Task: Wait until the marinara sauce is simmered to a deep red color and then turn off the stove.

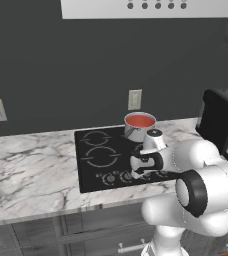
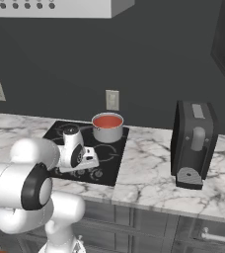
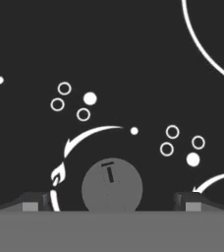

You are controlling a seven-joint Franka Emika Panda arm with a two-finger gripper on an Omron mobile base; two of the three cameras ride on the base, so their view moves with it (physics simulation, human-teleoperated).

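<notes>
hand (image 3: 111, 203) open over knob (image 3: 112, 186), marinara sauce (image 1: 140, 121) orange-red

Base views flank stove (image 1: 103, 157); hand view close above knob (image 3: 112, 188).

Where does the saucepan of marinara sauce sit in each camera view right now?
Left base view: saucepan at the stove's back right burner, just above the white arm.
Right base view: saucepan at the stove's back right corner, left of the black appliance.
Hand view: not in it; a round stove knob lies between the fingertips.
Shared landmark: the wall outlet directly behind the pan.
</notes>
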